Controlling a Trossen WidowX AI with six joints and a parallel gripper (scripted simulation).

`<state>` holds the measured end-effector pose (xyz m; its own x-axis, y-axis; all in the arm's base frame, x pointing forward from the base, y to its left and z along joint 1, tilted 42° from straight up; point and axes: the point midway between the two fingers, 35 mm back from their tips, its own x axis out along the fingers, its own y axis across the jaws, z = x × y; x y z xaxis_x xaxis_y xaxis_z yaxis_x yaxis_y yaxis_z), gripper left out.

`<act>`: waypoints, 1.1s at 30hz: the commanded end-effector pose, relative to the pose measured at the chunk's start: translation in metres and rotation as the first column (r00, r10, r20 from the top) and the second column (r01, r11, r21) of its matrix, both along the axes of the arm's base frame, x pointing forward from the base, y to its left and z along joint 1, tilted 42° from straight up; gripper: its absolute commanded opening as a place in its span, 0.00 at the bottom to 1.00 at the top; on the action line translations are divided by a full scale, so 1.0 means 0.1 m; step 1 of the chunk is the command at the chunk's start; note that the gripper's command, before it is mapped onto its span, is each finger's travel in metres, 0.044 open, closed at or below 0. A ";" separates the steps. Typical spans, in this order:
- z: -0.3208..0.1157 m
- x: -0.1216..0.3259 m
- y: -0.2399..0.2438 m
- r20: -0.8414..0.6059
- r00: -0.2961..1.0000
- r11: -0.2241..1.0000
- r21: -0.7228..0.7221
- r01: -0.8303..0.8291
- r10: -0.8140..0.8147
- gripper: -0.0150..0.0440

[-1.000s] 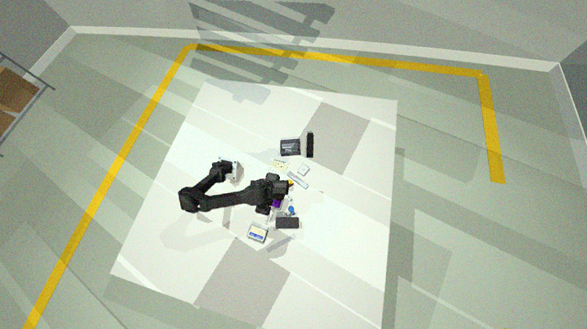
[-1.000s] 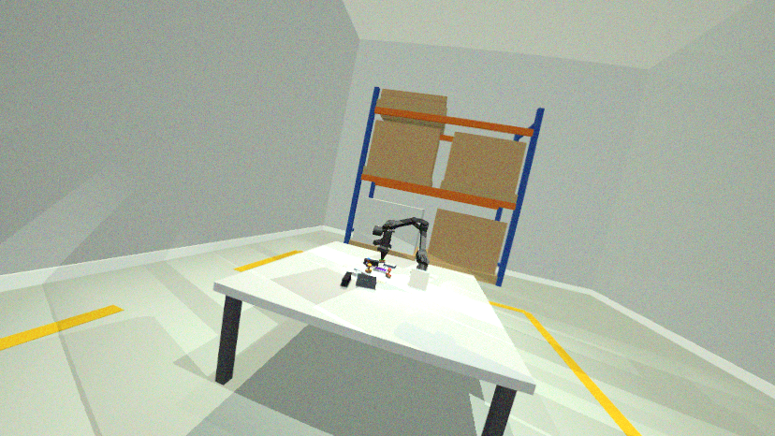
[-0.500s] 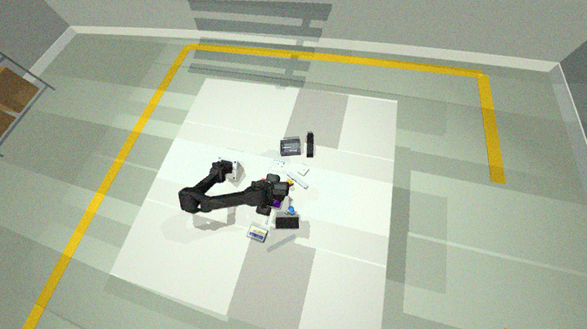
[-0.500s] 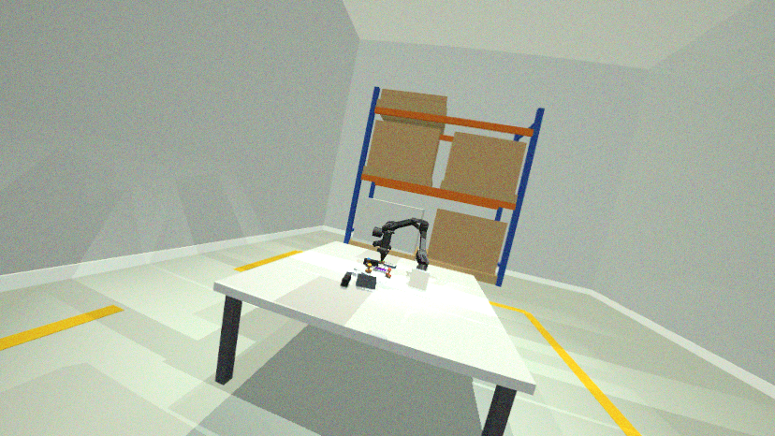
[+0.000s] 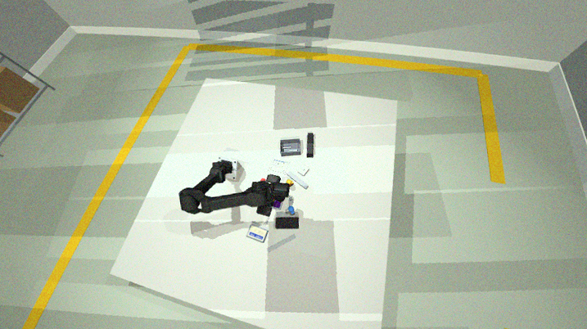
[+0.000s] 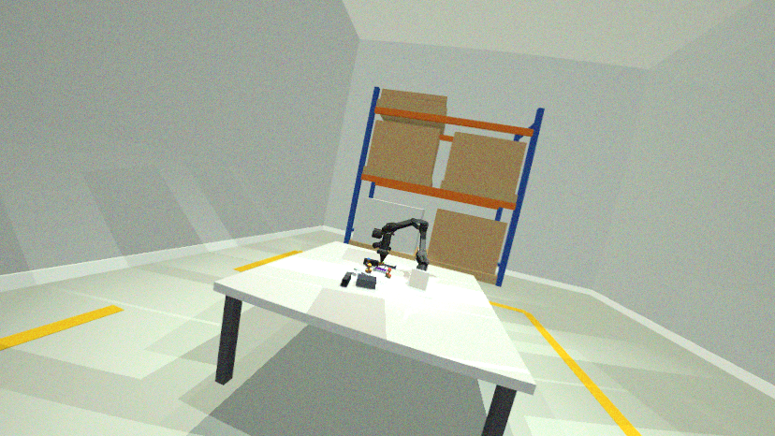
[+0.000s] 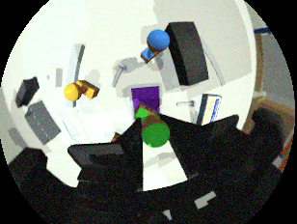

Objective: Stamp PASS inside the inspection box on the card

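Note:
My gripper [image 7: 149,119] [image 6: 383,259] is shut on the green-knobbed stamp [image 7: 155,134], whose small green-marked block shows beyond the knob in the wrist view. Its lettering is not readable. The stamp is held over the near edge of the purple ink pad [image 7: 146,97] [image 5: 276,204] [image 6: 381,268]; I cannot tell whether it touches. The pale card [image 5: 279,165] [image 7: 77,126] with faint printed lines lies to the left of the pad in the wrist view. I cannot make out a print in its box.
A blue-knobbed stamp [image 7: 158,40] [image 5: 291,209] stands beside a black block [image 7: 188,53] [image 5: 286,222]. A yellow-knobbed stamp [image 7: 72,92] is near a grey bar [image 7: 76,60]. A red-knobbed stamp [image 5: 263,179], a grey tray [image 5: 289,147] and a blue-and-cream box [image 5: 257,233] are also around.

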<state>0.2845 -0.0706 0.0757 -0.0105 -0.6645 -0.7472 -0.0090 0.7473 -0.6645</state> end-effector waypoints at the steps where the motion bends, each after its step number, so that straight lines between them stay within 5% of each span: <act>1: -0.03 -0.01 -0.02 -0.007 1.000 1.000 -0.005 -0.005 0.005 0.25; 33: -0.18 -0.02 -0.17 -0.006 1.000 1.000 -0.007 -0.004 0.004 0.25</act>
